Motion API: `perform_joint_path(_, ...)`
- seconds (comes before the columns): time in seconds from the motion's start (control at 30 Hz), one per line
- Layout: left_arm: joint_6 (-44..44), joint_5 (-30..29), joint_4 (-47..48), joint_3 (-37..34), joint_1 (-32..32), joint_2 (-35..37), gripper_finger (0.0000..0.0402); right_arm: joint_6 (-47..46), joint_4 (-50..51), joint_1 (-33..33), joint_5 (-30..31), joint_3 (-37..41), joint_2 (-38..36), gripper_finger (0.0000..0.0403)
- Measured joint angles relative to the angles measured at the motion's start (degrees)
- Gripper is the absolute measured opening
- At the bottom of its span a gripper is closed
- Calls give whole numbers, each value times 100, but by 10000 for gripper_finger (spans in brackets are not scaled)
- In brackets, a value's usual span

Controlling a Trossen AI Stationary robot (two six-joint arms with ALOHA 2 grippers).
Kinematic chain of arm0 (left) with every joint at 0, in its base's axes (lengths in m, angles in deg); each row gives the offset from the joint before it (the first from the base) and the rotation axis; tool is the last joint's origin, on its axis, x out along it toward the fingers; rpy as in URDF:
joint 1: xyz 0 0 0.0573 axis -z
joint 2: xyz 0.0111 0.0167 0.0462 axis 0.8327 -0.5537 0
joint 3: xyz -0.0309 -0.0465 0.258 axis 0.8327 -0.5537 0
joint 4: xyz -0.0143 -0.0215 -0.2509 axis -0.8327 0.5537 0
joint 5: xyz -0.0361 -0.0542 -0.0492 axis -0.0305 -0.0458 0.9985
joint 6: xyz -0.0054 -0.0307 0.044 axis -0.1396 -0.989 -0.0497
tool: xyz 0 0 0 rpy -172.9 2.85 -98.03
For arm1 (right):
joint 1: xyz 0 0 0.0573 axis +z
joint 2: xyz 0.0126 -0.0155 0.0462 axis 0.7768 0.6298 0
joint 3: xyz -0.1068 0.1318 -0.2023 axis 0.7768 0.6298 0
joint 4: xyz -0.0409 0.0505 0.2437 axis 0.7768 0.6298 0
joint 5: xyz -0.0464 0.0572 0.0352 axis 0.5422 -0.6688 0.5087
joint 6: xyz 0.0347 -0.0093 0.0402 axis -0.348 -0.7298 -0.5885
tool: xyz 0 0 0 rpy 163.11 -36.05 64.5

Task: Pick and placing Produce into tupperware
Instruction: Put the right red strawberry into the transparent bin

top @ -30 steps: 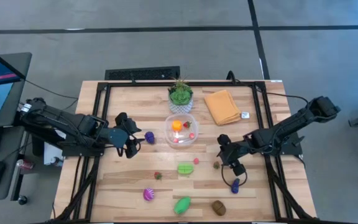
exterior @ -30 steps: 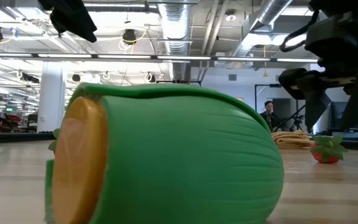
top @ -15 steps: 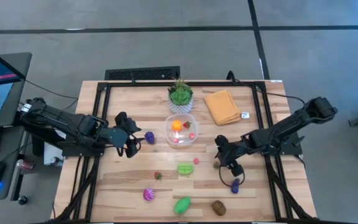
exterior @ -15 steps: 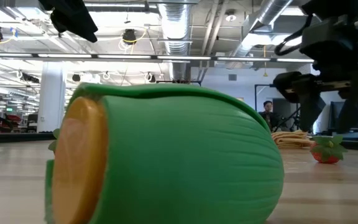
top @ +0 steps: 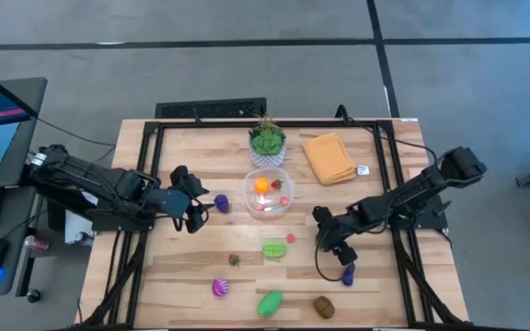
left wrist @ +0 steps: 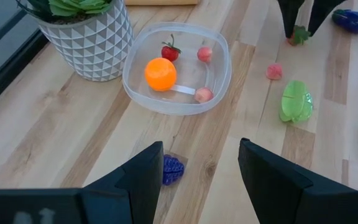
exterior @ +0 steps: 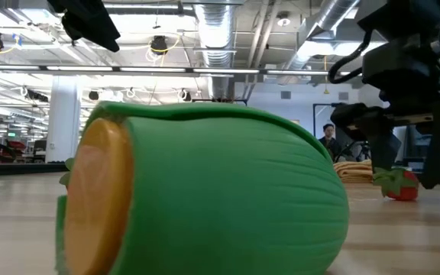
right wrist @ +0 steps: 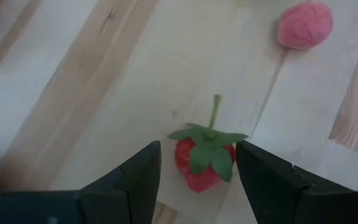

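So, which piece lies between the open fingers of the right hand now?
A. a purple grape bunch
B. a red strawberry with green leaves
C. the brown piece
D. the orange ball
B: in the right wrist view the red strawberry with green leaves sits on the table between the two fingers of the right hand, which are open and not touching it.

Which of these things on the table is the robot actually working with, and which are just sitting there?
Part of the job:
tupperware
red strawberry, between the right end effector's open fingers
loose toy produce

Just lying about:
potted plant
orange cloth
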Motion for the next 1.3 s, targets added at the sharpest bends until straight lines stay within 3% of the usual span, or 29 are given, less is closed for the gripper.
perform_joint_path(0.8, 2, 4, 2, 0, -2, 0, 199, -874, 94, -4, -35, -4, 38, 172)
perform_joint_path(1.3, 17, 17, 1, 0, -1, 0, 199, -1370, 96, -15, -19, -4, 38, 173)
